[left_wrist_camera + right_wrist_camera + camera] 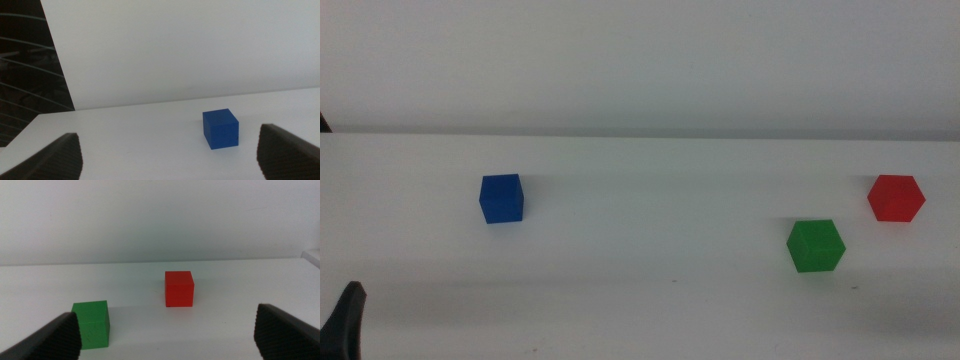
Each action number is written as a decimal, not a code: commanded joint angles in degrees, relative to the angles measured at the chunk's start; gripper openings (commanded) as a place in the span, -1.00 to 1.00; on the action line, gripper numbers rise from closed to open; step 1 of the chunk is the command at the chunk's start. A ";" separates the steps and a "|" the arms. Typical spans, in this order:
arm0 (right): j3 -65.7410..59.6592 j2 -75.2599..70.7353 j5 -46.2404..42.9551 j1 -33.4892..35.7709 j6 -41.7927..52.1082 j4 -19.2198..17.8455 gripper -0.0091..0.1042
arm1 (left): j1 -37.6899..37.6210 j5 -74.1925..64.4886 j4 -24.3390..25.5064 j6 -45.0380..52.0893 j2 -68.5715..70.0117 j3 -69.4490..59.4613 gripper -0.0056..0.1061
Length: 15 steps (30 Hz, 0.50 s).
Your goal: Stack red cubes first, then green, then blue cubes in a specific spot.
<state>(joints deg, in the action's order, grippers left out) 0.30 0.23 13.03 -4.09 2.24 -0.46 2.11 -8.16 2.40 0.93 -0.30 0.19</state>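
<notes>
On the white tabletop point(650, 300) seen from above, a small matte blue cube point(501, 198) sits left, well apart from the matte green cube point(815, 245) and matte red cube point(896, 198). Left gripper point(170, 155) spread, empty, facing blue; right gripper point(167, 335) spread, empty, facing green and red.
</notes>
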 commanded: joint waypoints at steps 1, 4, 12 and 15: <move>-2.45 -2.29 -0.49 -0.45 0.19 -0.07 0.78 | 0.12 1.07 -0.73 -0.32 2.39 -2.31 0.78; -2.45 -2.29 -0.49 -0.45 0.19 1.88 0.78 | 0.12 1.07 -0.73 -0.32 2.39 -2.31 0.78; -2.45 -2.29 -3.35 -0.45 0.19 0.46 0.78 | 0.12 1.07 -0.73 -0.32 2.39 -2.31 0.78; -2.45 -2.29 -3.35 -0.45 0.19 0.46 0.78 | 0.12 1.07 -0.73 -0.32 2.39 -2.31 0.78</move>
<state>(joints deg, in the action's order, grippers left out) 0.30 0.23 10.18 -4.09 2.24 0.62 2.11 -8.16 2.28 0.93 -0.30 0.19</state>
